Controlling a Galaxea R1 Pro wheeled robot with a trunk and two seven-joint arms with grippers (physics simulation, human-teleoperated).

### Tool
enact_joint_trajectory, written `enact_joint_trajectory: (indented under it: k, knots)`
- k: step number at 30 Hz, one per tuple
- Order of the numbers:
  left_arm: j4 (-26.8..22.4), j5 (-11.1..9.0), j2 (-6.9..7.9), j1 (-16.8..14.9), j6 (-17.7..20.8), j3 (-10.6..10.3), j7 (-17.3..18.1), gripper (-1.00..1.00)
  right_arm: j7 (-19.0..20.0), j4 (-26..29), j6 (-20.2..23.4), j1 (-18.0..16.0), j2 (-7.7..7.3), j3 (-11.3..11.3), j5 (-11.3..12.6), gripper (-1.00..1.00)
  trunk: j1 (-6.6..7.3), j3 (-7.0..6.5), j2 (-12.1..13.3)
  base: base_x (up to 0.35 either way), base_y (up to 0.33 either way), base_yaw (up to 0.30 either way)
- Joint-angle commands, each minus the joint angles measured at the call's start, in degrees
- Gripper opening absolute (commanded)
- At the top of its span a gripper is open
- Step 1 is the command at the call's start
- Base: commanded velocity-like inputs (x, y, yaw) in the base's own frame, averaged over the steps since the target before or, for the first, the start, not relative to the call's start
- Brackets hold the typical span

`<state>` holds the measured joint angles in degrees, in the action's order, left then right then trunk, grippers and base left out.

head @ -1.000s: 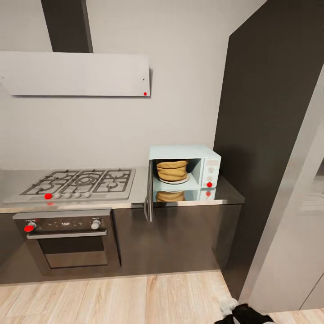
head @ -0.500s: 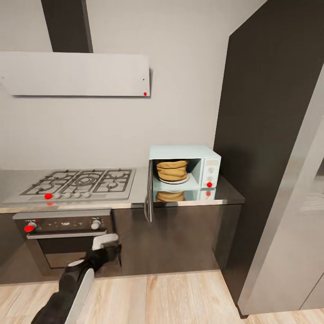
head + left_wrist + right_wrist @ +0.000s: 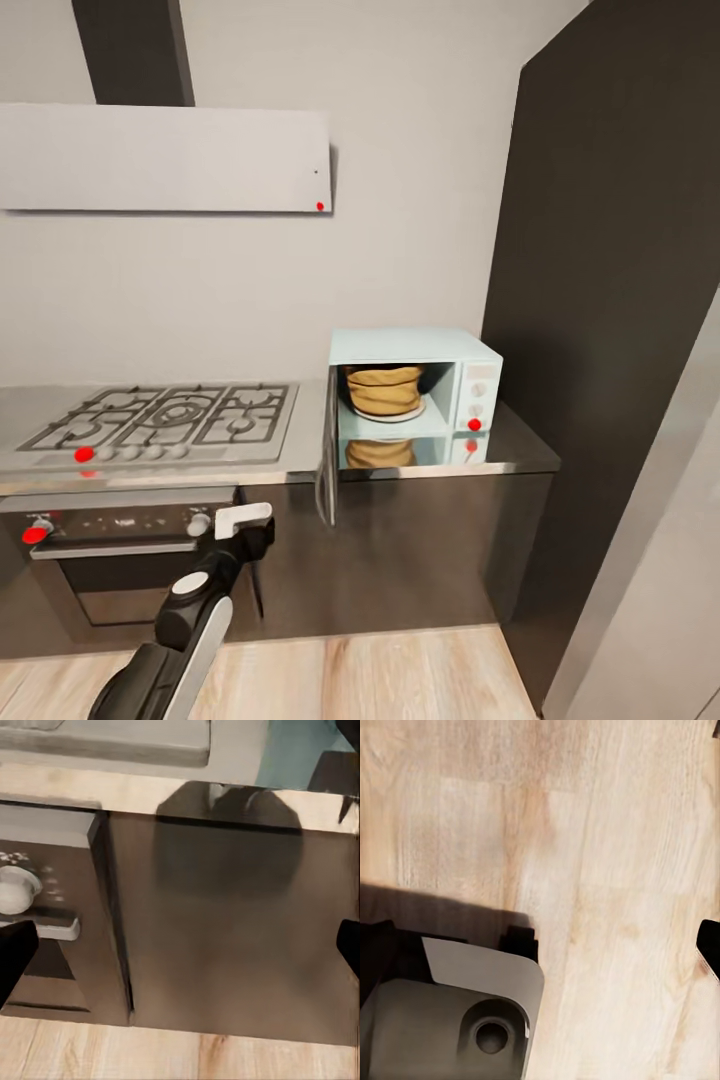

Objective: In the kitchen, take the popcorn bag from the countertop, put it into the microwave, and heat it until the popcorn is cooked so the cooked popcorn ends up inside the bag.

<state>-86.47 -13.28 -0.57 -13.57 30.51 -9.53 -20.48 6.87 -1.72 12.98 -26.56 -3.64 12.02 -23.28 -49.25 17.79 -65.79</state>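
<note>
Nearest to me, my left arm rises from the lower left of the head view, and its left gripper hangs over the light wood floor in front of the dark cabinet fronts, just right of the oven. From the left wrist view I see its two dark fingertips far apart at opposite edges of the picture, so the left gripper is released and carries nothing; between them lie a brown cabinet door and, to one side, the oven's white knob. The right gripper points down at the floor, with part of the robot's base under it; its dark fingertips also sit wide apart at the picture's edges, released and empty. Farther off, the grey counter runs left to right, carrying the steel gas hob on the left. To the right of the hob stands the microwave, its door swung open toward me on the left side. The popcorn bag sits inside the microwave on a pale plate, well apart from the left gripper, up and to the right of it and farther away. On the wall above the hob hangs the flat white hood.
</note>
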Motion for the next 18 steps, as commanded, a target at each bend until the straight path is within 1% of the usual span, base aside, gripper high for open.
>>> enact_joint_trajectory:
  k: [1, 4, 11, 13, 15, 16, 18]
  knots:
    - [0.0, -0.6, 0.16, 0.0, 0.1, -0.1, 0.1, 1.0, 0.1, -0.1, 0.1, -0.1, 0.0, 0.5, -0.6, 1.0, -0.04, 0.07, 0.0, 0.322, 0.0, 0.0]
    - [0.0, -0.6, 0.43, 0.0, 0.1, -0.1, 1.2, 1.0, 0.1, -0.1, 0.1, -0.1, 0.03, 0.5, -0.5, 1.0, -0.04, 0.07, 0.0, 0.322, 0.0, 0.0]
    - [0.0, -0.8, 0.64, 0.0, 0.0, -0.1, 1.5, 1.0, 0.1, -0.1, -0.6, 0.2, -0.01, 0.6, -0.5, 1.0, -0.04, 0.05, 0.0, 0.319, 0.0, -0.004]
    - [0.1, -0.9, 0.66, 0.0, 0.0, -0.2, 1.9, 1.0, 0.1, -0.1, -0.7, 0.2, 0.01, 0.6, -0.5, 1.0, -0.04, -0.03, 0.0, 0.155, 0.0, -0.1]
    - [0.2, -0.8, 0.66, 0.0, -0.1, -0.3, 4.5, 1.0, 0.1, -0.1, -0.7, 0.2, -0.02, 0.6, -0.5, 1.0, -0.04, -0.14, 0.0, 0.038, 0.0, -0.157]
    - [0.3, -0.7, 0.68, 0.0, -0.1, -0.3, 6.9, 1.0, 0.1, -0.1, -0.7, 0.2, -0.02, 0.6, -0.5, 1.0, -0.04, -0.2, 0.0, 0.015, 0.0, -0.171]
    - [0.4, -0.6, 0.79, 0.0, -0.7, -0.2, 9.9, 1.0, 0.1, -0.1, -0.7, 0.2, -0.01, 0.6, -0.5, 1.0, -0.04, -0.33, 0.0, 0.007, 0.0, -0.176]
